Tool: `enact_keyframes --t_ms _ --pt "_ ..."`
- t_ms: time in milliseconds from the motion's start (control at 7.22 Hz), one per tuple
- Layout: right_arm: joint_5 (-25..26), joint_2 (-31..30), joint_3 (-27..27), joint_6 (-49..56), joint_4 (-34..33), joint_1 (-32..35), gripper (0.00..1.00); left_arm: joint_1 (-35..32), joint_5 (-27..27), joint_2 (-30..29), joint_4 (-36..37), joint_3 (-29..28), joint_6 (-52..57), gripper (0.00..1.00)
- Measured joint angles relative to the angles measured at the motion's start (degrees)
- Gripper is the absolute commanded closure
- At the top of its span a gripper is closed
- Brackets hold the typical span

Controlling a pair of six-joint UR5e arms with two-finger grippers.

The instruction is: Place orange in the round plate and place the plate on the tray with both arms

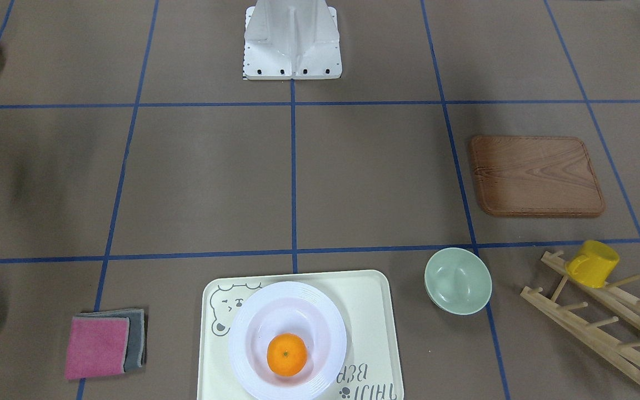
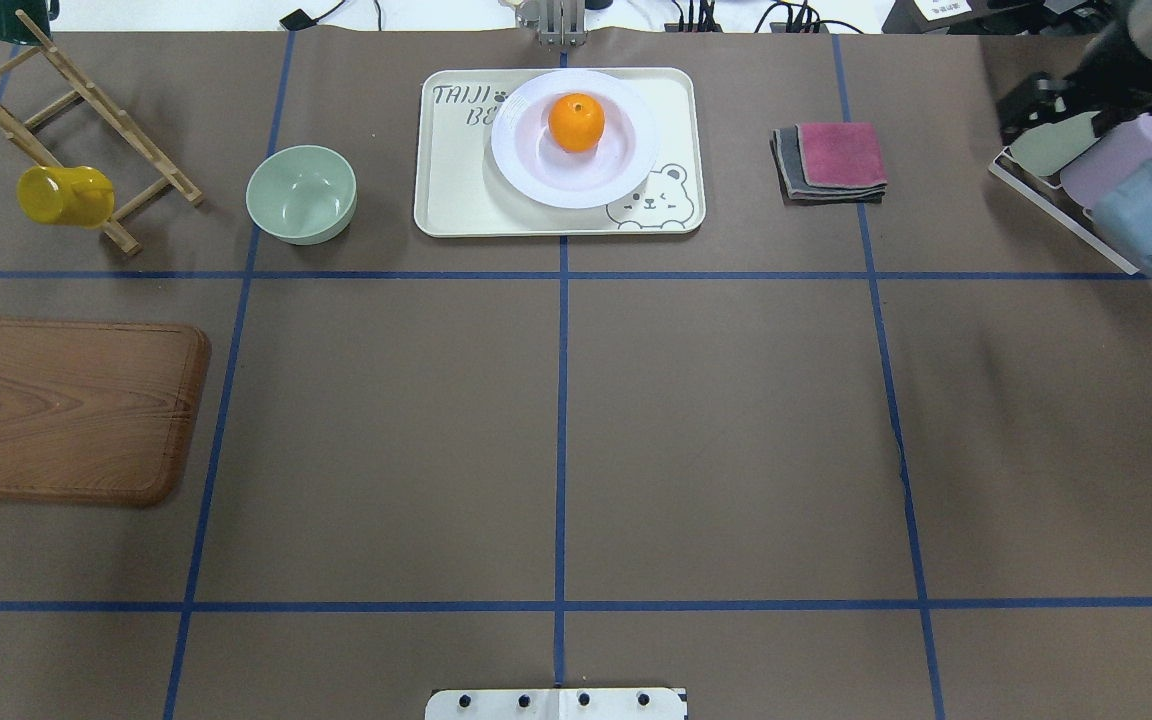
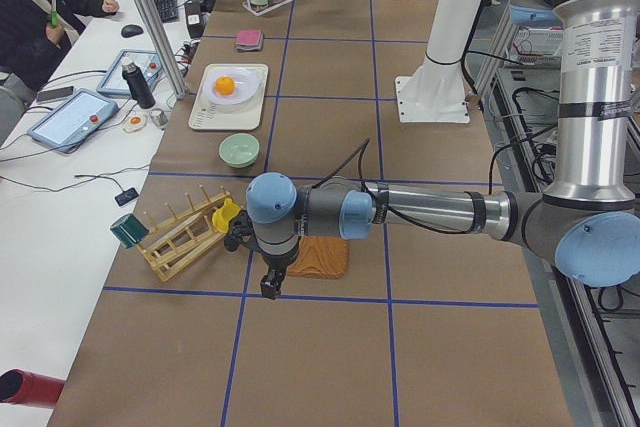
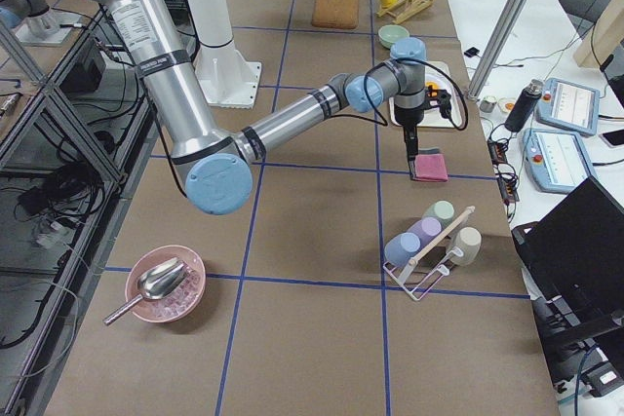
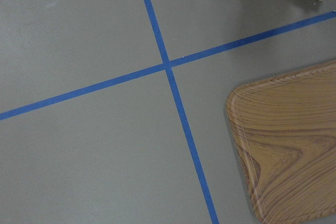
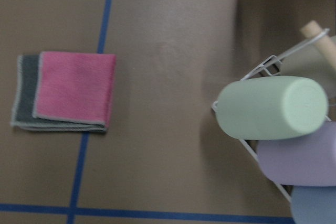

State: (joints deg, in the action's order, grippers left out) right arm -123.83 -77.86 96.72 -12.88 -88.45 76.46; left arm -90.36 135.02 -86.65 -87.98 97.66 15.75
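On the tray (image 2: 456, 190), the round plate (image 2: 536, 170) holds the orange (image 2: 576, 122). The plate is probably slick, stiff and breakable, so opposite rim edges suit it best. The left gripper (image 3: 268, 289) and right gripper (image 4: 410, 151) hang well away from the tray; both are open.

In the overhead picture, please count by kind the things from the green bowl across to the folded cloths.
Bowl: 1
Tray: 1
Plate: 1
Orange: 1
Cloths: 2, a pink cloth on a grey cloth
Total: 6
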Motion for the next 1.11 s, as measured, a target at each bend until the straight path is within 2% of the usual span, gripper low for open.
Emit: enact_keyframes --t_ms 277,415,692,1108 --pt "-6.3 -8.6 0.1 14.6 0.0 7.8 0.0 0.0 0.0 0.3 0.0 0.0 0.0 0.01" --pt "-8.2 -12.0 0.1 18.0 0.0 10.3 0.0 0.0 0.0 0.3 0.0 -0.1 0.0 0.01" --pt "-9.7 -17.3 0.4 19.8 0.0 12.8 0.0 0.0 0.0 0.4 0.1 -0.1 -0.2 0.01" --pt "-11.8 -19.9 1.3 19.0 0.4 14.1 0.0 -0.1 0.0 1.0 0.1 -0.1 -0.2 0.01"
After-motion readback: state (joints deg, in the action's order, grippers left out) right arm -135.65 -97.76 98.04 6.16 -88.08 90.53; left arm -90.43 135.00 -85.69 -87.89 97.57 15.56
